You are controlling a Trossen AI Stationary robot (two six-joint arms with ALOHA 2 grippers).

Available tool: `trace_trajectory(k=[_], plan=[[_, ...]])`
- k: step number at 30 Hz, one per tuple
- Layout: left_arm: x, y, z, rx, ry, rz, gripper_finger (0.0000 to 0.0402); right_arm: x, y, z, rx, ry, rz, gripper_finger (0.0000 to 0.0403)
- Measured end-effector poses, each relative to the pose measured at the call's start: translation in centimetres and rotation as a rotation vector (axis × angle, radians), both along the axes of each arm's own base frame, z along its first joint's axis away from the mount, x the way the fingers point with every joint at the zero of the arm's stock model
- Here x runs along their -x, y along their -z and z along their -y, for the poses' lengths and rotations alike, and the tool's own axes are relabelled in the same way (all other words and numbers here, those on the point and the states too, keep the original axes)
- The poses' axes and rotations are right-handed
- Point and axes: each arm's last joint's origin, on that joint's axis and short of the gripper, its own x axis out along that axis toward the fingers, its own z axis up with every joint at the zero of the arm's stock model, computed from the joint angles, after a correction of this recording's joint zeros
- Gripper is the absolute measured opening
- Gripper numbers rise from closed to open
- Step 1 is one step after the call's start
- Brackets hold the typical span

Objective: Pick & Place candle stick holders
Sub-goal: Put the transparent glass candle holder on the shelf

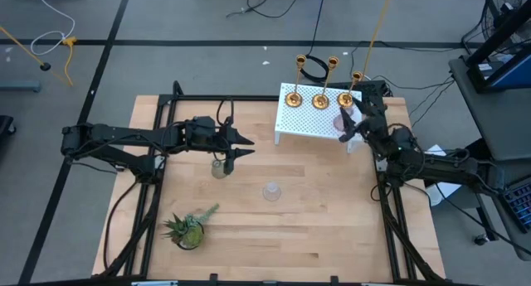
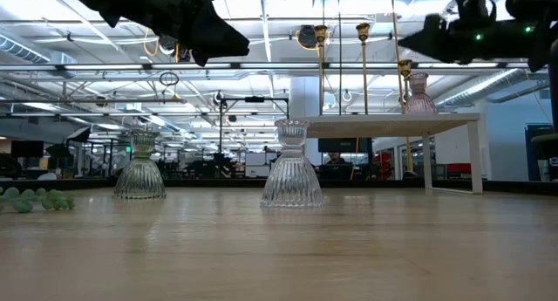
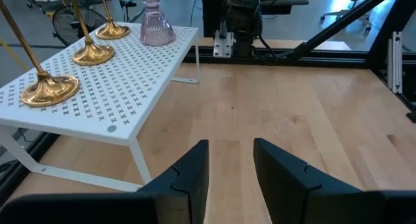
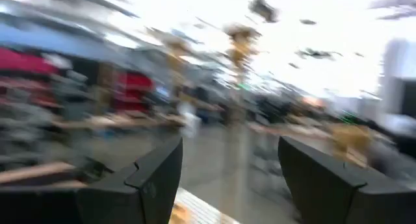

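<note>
Three brass candle stick holders [image 1: 321, 98] stand on their round bases along the far side of a white perforated shelf [image 1: 307, 124]. A pinkish glass holder [image 3: 156, 19] stands on the shelf's right end. On the table a clear glass holder [image 2: 292, 164] stands mid-table and a greenish one [image 2: 139, 166] to its left. My left gripper [image 3: 231, 152] hovers open above the greenish holder, nothing between its fingers. My right gripper [image 4: 231, 165] is open, raised above the pinkish holder, tipped upward.
A small spiky green potted plant [image 1: 187, 228] stands near the table's front left. The shelf's thin legs [image 3: 140, 162] reach down to the table. Black frame rails [image 1: 390, 228] run along the table's left and right sides. Bare wood lies in front of the shelf.
</note>
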Motion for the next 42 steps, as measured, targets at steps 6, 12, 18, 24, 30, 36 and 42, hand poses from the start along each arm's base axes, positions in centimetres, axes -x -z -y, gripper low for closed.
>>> trace_trajectory(k=[6,12,18,24,30,36,42], plan=[[-1.2,1.5,1.0,-0.015,0.052,-0.050,0.0127,-0.8,0.0,-1.1,0.007,-0.427,0.022,0.0247],[-3.2,3.8,2.2,-0.043,0.111,-0.073,0.0127,-2.2,1.5,-2.9,-0.102,-0.775,-0.088,0.0247],[-4.8,6.9,2.9,0.000,0.123,-0.148,0.0127,-3.3,3.5,-4.7,-0.193,-0.949,-0.276,0.0247],[-5.4,9.3,3.1,0.097,0.160,-0.235,0.0127,-3.9,4.9,-5.5,-0.255,-0.968,-0.385,0.0247],[-5.8,10.4,4.2,0.112,0.282,-0.259,0.0128,-4.2,5.3,-5.6,-0.190,-0.961,-0.438,0.0247],[-5.8,11.2,5.7,0.108,0.267,-0.294,0.0162,-4.5,5.3,-5.5,-0.100,-0.950,-0.444,0.0247],[-6.2,10.6,6.5,0.056,0.222,-0.213,0.0228,-4.8,4.9,-5.5,0.022,-0.931,-0.429,0.0247]])
